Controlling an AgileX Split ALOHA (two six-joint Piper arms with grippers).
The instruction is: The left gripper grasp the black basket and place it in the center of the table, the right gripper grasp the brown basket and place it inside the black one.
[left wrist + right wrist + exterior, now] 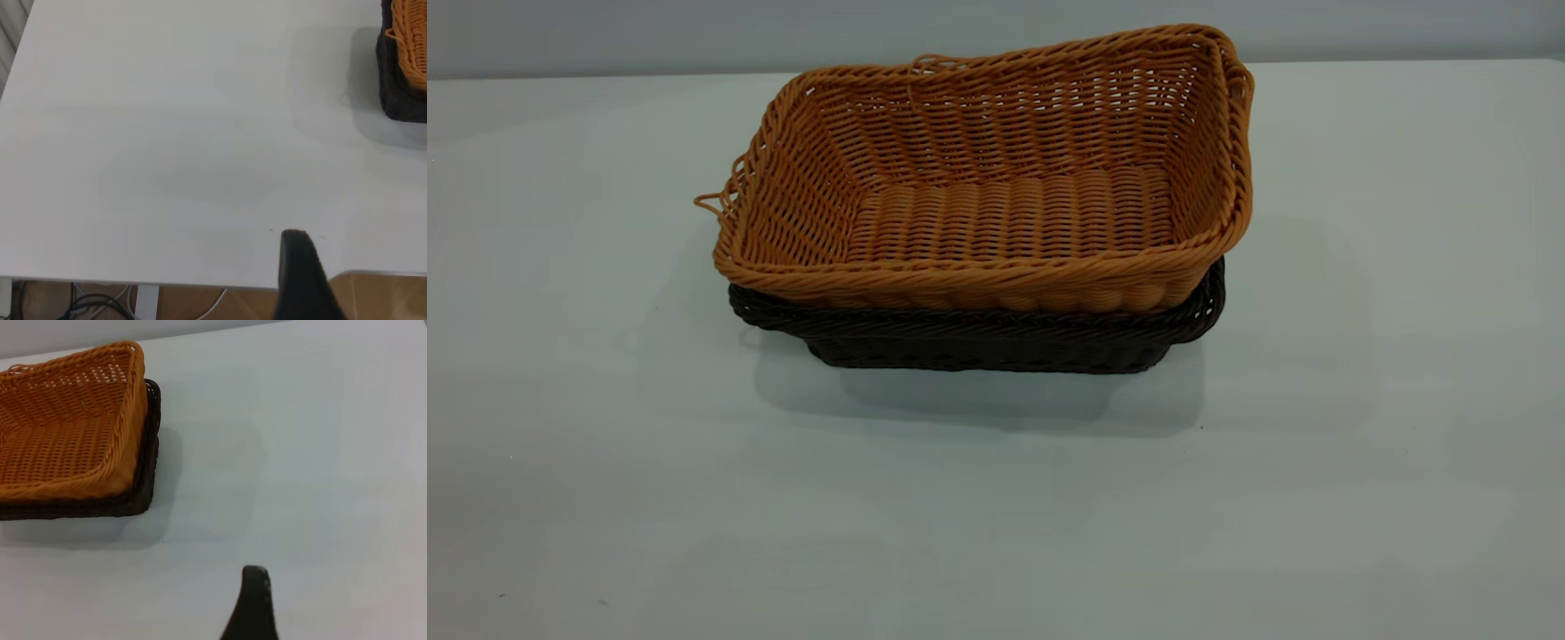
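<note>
Inside black basket: brown basket.

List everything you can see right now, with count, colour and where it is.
brown basket: one, orange-tan, nested inside the black basket, tilted, rim riding above it.
black basket: one, very dark brown-black, on the table near its middle.
table: one, pale grey-white, under both baskets.
cables: a few, dark and white, on the floor beyond the table edge.
left tool: one black finger visible, apart from the baskets.
right tool: one black finger visible, apart from the baskets.
</note>
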